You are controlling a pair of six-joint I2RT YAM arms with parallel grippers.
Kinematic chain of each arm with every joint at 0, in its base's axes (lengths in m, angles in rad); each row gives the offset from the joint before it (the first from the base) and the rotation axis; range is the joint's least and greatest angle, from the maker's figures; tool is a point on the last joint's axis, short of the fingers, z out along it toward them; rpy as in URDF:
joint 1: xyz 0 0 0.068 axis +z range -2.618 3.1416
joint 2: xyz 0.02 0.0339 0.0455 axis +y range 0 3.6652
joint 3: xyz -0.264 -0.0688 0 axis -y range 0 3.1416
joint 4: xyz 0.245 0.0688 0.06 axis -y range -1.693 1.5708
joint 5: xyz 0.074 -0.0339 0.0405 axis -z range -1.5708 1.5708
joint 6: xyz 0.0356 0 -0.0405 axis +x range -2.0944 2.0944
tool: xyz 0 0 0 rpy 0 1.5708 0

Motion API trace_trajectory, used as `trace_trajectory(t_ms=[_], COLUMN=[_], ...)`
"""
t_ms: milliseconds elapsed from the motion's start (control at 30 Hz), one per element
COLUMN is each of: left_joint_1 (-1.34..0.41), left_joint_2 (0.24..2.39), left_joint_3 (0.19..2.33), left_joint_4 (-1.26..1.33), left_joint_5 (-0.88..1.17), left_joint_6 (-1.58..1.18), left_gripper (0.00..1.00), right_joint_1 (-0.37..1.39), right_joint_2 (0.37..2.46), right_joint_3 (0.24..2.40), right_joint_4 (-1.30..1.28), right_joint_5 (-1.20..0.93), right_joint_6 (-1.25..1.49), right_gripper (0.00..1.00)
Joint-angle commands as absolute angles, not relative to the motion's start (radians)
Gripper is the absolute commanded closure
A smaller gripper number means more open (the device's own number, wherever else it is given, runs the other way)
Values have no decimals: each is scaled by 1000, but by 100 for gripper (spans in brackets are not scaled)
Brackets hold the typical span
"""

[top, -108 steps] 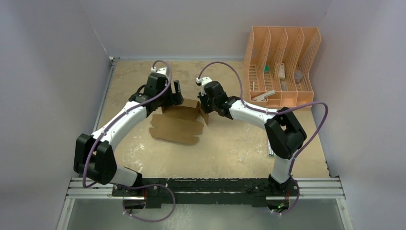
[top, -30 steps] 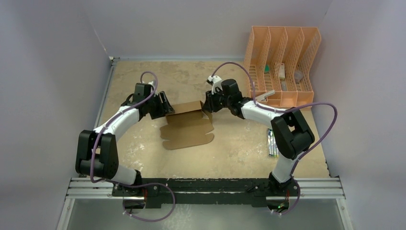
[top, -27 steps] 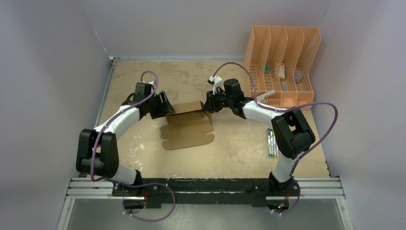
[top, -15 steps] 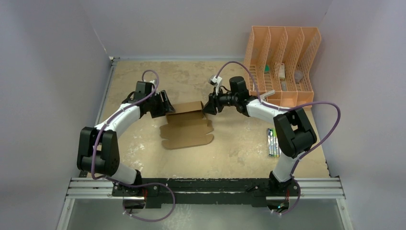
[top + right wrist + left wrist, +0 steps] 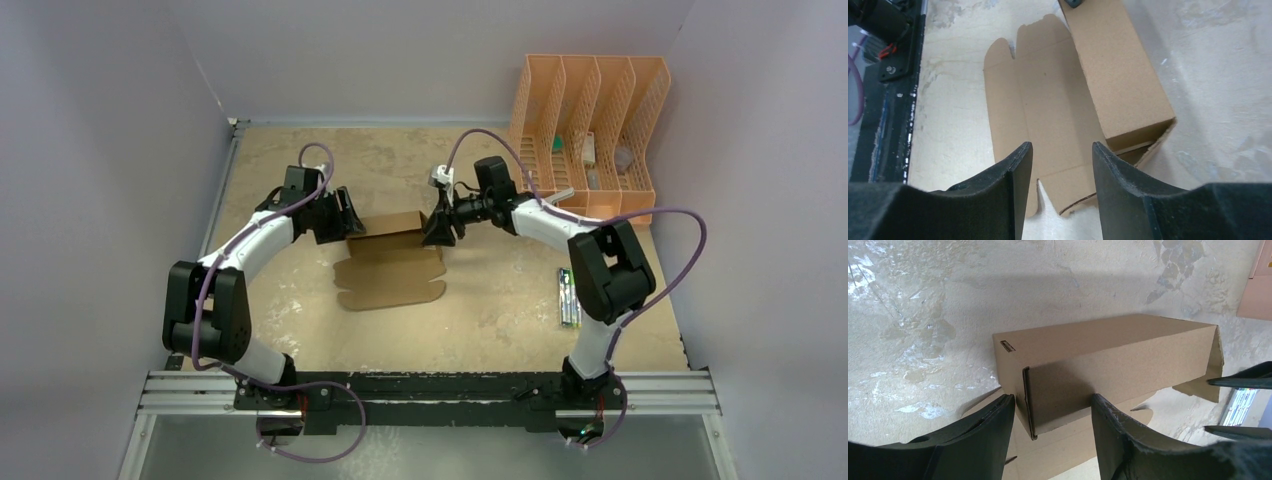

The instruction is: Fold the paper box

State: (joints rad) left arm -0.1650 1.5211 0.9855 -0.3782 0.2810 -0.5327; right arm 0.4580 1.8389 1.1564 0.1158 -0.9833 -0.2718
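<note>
While the paper box (image 5: 392, 258) sits mid-frame in the top view, one part raised into a tube and its tabbed panel flat toward the bottom, the left gripper (image 5: 351, 218) and right gripper (image 5: 437, 230) bracket its 2 ends, probably to steady it for folding. The left pincer is part shut on the box, the right one stands spread, pinching nothing; the plain cardboard shows no readable writing.

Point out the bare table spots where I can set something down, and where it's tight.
Free: the near strip of table between the paper box and the base rail; the far stretch behind both arms, left of the file rack. Crowded: the middle, where left hand and right hand flank the box.
</note>
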Motion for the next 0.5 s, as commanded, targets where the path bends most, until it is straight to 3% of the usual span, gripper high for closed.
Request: trace_trajectory(t_ms=[0,200,467], left_joint_1=[-169,-169,-169], left_joint_2=[1530,1536,1550], left_joint_3=[1025,1025,1033], left_joint_4=[-396,-392,-398], left_joint_5=[262,265,272], left_joint_6=[-493,-490,-484], left_gripper=[43,43,43], right_joint_1=[419,315,318], right_joint_2=[1688,1644,1735], right_joint_3=[1238,1213,1180], right_joint_4=[11,-25,9], right_joint_5=[-939,-814,-732], right_joint_6=[-400,-450,-596], right_gripper=[49,52,54])
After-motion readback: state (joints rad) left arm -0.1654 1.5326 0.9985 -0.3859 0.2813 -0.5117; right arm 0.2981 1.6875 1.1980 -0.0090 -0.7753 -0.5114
